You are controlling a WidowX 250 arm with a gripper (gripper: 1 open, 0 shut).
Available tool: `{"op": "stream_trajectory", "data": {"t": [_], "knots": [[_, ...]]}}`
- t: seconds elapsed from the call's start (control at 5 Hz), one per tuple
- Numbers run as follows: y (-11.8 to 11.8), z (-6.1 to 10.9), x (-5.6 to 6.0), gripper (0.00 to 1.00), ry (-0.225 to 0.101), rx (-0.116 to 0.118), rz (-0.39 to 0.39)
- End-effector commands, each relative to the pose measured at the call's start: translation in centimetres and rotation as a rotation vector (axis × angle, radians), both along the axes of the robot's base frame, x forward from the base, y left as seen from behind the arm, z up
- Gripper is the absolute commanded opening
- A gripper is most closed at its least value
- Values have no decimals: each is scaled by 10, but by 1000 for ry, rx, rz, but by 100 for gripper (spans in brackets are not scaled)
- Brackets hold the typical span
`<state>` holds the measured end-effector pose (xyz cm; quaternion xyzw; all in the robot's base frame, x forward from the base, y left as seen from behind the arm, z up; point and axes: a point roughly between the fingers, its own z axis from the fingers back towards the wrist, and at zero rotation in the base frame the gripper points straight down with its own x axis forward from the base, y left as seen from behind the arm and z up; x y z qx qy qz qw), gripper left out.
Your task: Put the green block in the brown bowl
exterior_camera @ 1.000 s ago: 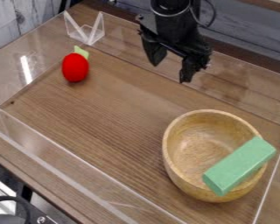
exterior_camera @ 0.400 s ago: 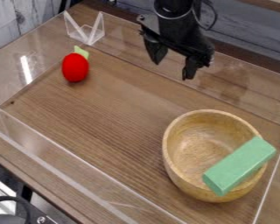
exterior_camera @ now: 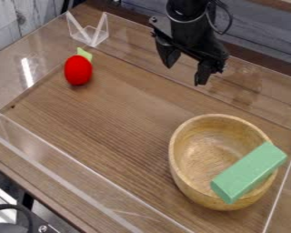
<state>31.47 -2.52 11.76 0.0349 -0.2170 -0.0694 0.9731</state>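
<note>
Pincer: I have it (exterior_camera: 189, 65) wide open at the top of my view, its two tips spread apart, and it has hold of nothing.
Arm: the black arm (exterior_camera: 193, 18) comes in from the top edge, just right of the middle, and I see it over the far part of the table, well apart from the bowl.
Green block: I see the flat, plain green bar (exterior_camera: 247, 174) at the bowl's right side, lying at a slant, with its upper end farther right than its lower end. It overlaps the bowl's right rim in my view, the lower end over the inside of the bowl and the upper end reaching to the rim or past it. I cannot tell whether it touches the bottom.
Brown bowl: the round, light-brown wooden bowl (exterior_camera: 196, 160) sits at the lower right of my view, its thick rim showing plainly on the left.
Red thing: a smooth, rounded red object (exterior_camera: 77, 70) stands on the left part of the table, well apart from the bowl, with a small green piece (exterior_camera: 85, 54) just behind it.
Wire thing: at the upper left I see a thin, pale, zigzag shape (exterior_camera: 90, 29), too fine for me to name.
Table: brown wood (exterior_camera: 105, 127), its grain running at a slant.
Cable: dark loops (exterior_camera: 12, 205) show at the lower left corner, beyond the table's edge.
</note>
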Motion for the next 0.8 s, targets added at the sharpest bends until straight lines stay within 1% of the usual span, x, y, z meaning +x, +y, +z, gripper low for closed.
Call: {"op": "stream_trajectory", "data": {"t": [0.0, 0.4, 0.6], "knots": [[3, 19, 4, 100, -58, -2, 0], [16, 32, 5, 100, -81, 4, 24], [3, 39, 3, 0, -88, 5, 40]]}}
